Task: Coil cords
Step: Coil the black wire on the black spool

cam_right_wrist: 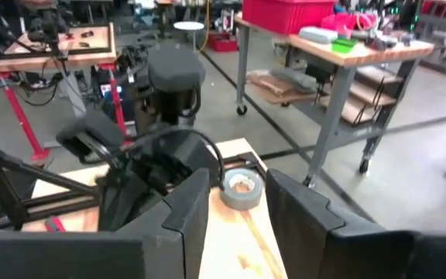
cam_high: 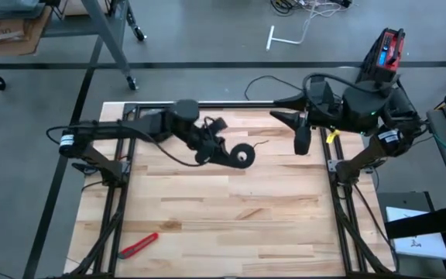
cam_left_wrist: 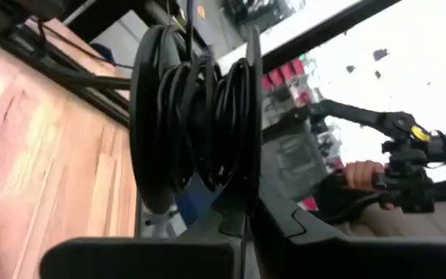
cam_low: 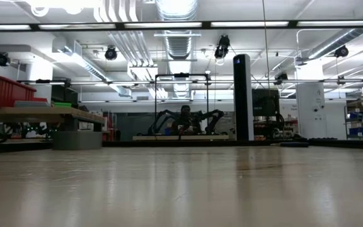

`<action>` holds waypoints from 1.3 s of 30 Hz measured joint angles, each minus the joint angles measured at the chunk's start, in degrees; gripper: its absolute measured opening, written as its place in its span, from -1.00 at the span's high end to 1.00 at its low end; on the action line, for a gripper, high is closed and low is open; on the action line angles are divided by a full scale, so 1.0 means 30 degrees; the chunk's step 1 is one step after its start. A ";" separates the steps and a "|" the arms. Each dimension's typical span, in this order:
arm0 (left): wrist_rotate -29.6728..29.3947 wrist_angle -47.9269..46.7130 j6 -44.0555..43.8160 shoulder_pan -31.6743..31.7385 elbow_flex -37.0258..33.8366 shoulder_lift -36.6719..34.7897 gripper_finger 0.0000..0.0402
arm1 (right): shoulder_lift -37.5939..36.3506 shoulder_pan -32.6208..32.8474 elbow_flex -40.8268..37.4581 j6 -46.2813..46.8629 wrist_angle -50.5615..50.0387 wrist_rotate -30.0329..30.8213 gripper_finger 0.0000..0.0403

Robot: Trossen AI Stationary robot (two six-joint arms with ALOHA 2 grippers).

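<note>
1. We saw the wooden worktop from above, framed by dark rails, mostly bare toward its near edge.
2. The left arm reached in from the worktop's left edge toward the middle of the far half, and the right arm sat by the far right corner.
3. The left pincer was closed on the reel, a small black round spool held well above the boards, near the middle of the worktop's far half.
4. In the left wrist view the reel stood on edge between that arm's dark fingers, with turns of the thin black cord wound around its core.
5. A short loose end of the cord stuck out into the air just beside the reel, toward the right edge.
6. The right pincer hung over the far edge, right of the reel and apart from it; its fingers stood spread with nothing between them.
7. Past those fingers we saw a grey tape roll lying on the wood.
8. A red utility knife lay near the near left corner, well apart from everything else.
</note>
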 joint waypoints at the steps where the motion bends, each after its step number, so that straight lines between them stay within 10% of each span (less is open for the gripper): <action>1: 0.0026 0.1433 -0.0499 0.0005 -0.1102 -0.0100 1.00 | 0.0021 0.0000 0.0000 0.0245 -0.0292 -0.0007 0.37; 11: -0.1924 1.3495 -0.7516 0.0360 -1.2061 -0.0296 1.00 | 0.0119 0.0000 -0.0073 0.1853 -0.0998 0.0007 0.37; 19: -0.6338 1.7297 -1.1173 0.0301 -1.8424 -0.0249 1.00 | 0.0132 -0.0120 -0.0073 0.1874 -0.0744 0.0047 0.45; 39: -0.8013 1.5977 -1.3388 -0.0641 -2.0096 0.1115 1.00 | 0.0139 -0.0750 -0.0073 0.2589 -0.0680 0.0024 0.47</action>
